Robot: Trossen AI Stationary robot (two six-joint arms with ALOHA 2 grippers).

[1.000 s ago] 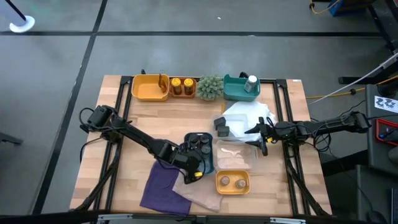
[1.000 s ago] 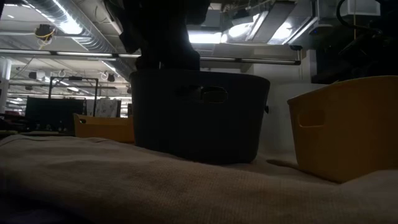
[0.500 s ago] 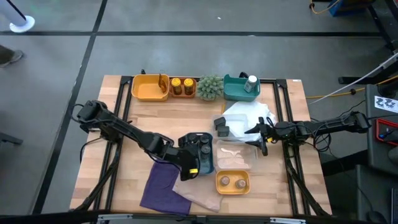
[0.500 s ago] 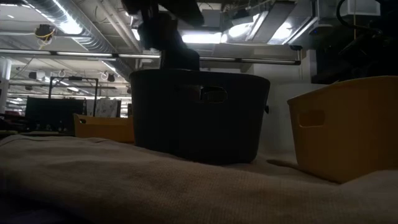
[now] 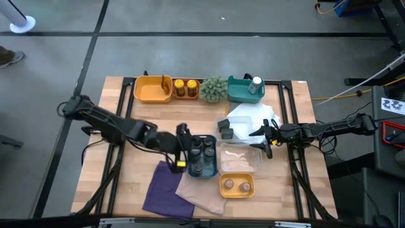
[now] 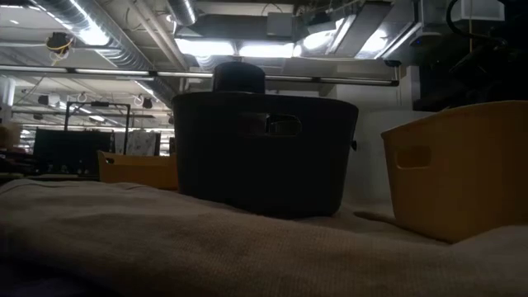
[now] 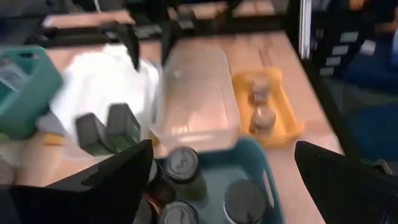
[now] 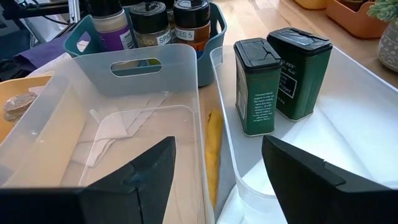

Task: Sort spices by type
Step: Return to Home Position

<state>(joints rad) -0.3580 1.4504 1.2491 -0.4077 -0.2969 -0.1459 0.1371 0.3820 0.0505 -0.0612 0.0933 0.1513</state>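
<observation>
Wooden desk [image 5: 158, 114] carries the spices: dark-lidded jars [image 5: 201, 154] stand in the blue bin [image 5: 215, 170], and two green tins [image 5: 224, 128] stand in a clear bin [image 5: 253, 117]. The left tool [image 5: 185, 147] hangs just beside the blue bin, fingers spread and empty. The right tool [image 5: 261, 140] waits by the clear bin, fingers likewise apart.
</observation>
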